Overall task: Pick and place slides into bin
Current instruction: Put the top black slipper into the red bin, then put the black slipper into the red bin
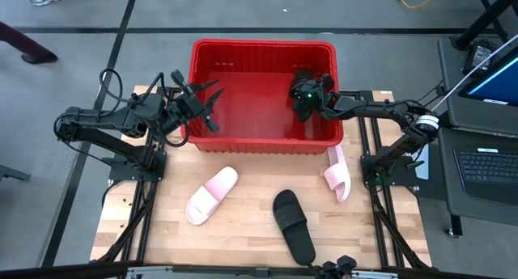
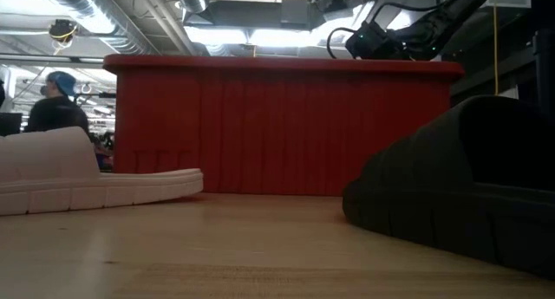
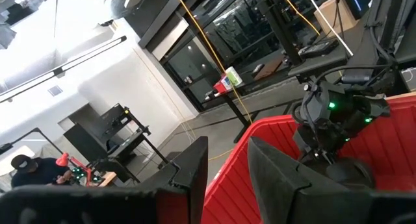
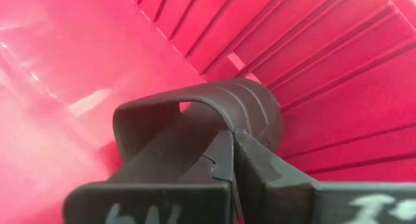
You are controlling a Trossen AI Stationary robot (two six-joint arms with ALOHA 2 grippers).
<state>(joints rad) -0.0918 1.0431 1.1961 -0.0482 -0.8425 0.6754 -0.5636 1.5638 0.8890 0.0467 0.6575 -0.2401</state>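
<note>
Three slides (image 1: pixel 293 224) before the bin (image 1: pixel 263 141)

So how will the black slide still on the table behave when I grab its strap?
The black slide looks moulded in one thick piece, so probably stiff, not floppy. It lies flat on its sole, unlikely to roll. The right end effector carries its twin by the strap alone, suggesting it is light, though it may swing.
</note>
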